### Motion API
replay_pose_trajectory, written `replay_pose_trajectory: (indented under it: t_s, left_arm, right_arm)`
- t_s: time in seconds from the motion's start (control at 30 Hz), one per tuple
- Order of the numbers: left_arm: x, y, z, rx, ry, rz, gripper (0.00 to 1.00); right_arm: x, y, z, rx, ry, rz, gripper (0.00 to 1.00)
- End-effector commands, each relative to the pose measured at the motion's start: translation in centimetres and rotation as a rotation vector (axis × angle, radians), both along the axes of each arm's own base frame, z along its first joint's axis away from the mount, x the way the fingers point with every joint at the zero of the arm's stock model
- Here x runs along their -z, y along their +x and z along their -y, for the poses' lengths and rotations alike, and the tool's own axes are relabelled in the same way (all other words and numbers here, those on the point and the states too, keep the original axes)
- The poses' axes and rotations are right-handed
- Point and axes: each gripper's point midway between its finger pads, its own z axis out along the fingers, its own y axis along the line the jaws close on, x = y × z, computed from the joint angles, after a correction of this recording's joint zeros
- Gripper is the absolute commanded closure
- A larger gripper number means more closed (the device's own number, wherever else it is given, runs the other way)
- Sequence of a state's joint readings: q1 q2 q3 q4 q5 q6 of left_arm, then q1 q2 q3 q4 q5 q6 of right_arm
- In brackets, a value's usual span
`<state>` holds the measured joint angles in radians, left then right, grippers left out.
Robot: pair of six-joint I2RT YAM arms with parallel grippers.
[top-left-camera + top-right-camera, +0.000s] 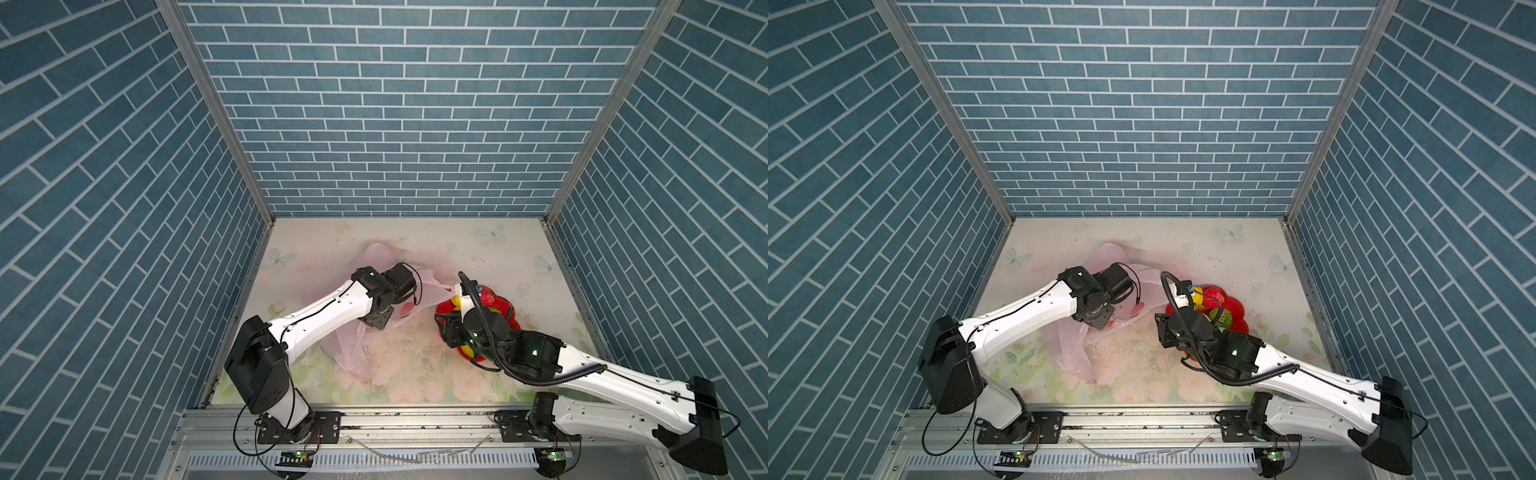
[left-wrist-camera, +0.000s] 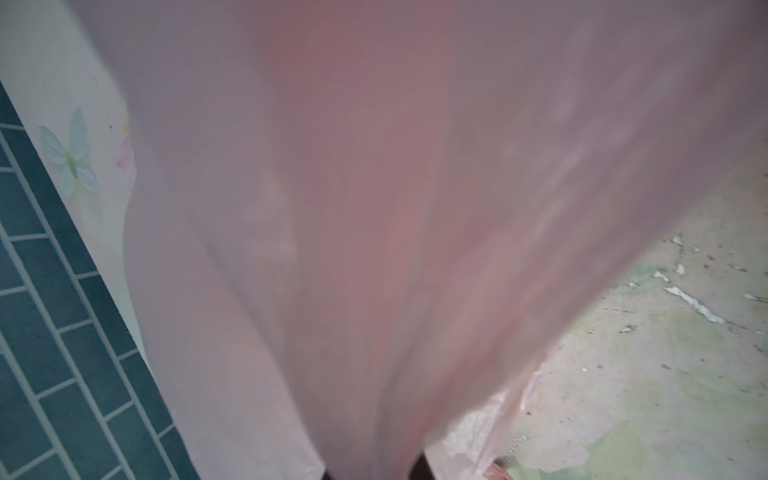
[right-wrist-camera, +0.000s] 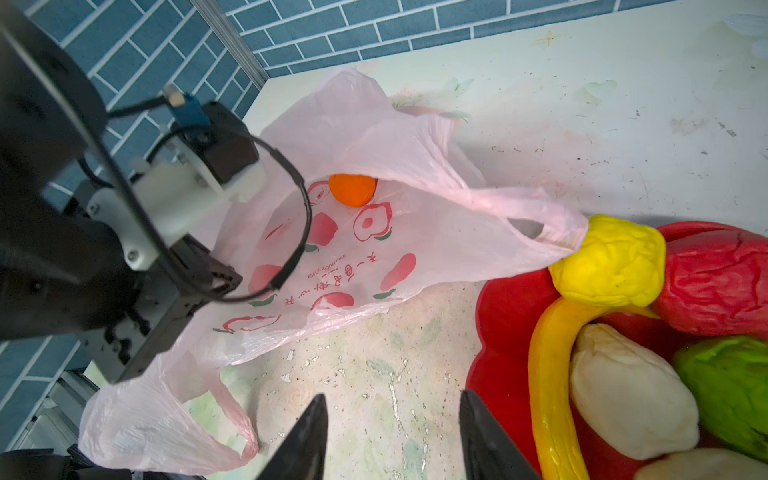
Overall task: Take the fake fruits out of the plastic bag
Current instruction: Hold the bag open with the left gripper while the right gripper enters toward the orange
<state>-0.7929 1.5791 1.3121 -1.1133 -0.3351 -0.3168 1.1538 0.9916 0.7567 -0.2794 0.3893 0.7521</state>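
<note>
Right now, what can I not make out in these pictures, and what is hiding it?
Left tool tips and any grip: blurred plastic bag film fills the left wrist view; its wrist covers them in both top views.
Orange: partly under a bag fold, right wrist view; further fruit inside cannot be told.
Red plate and its fruits: cut by the right wrist view's edge; right arm covers much in both top views.

The plastic bag (image 3: 415, 137) is translucent pink, printed with red-and-white fruit pictures — the orange (image 3: 352, 189) is bright orange. The plate (image 3: 507, 299) is red; lemon (image 3: 611, 262) and banana (image 3: 548, 374) are yellow, berry (image 3: 719, 278) red, cream ball (image 3: 627, 395), green ball (image 3: 727, 382). The table (image 3: 582, 104) is pale floral — the walls (image 1: 395, 104) blue brick-patterned.
</note>
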Motion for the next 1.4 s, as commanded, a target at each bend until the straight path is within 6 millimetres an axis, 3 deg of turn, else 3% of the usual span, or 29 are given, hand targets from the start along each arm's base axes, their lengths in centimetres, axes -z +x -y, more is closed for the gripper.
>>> replay_pose_trajectory:
  t_s: [0.0,0.2,0.33,0.63,0.83,0.97,1.37]
  left_arm:
    - [-2.1,1.1,0.6,-0.004,-0.08,0.064,0.88]
    - [-5.9,1.5,1.7,0.023,-0.157,0.105,0.88]
    - [-7.4,1.5,1.6,0.031,-0.174,0.118,0.88]
    - [-8.6,0.5,-0.1,0.025,-0.168,0.143,0.89]
    - [-8.9,0.1,-1.1,0.01,-0.207,0.179,0.89]
    - [-9.1,0.3,-2.1,-0.022,-0.234,0.211,0.89]
    - [-12.4,1.3,-4.1,-0.088,-0.342,0.359,0.89]
  right_arm:
    - [1.1,0.3,-1.3,-0.015,0.016,0.04,0.51]
    - [2.0,1.9,-5.8,-0.097,-0.017,0.131,0.51]
    - [2.3,3.2,-9.5,-0.144,-0.051,0.172,0.51]
    - [4.2,6.2,-13.9,-0.18,-0.025,0.183,0.53]
    - [7.3,6.6,-17.1,-0.284,-0.05,0.148,0.56]
    - [9.7,6.0,-18.2,-0.335,-0.062,0.111,0.6]
    - [14.8,3.5,-17.2,-0.374,-0.209,0.041,0.63]
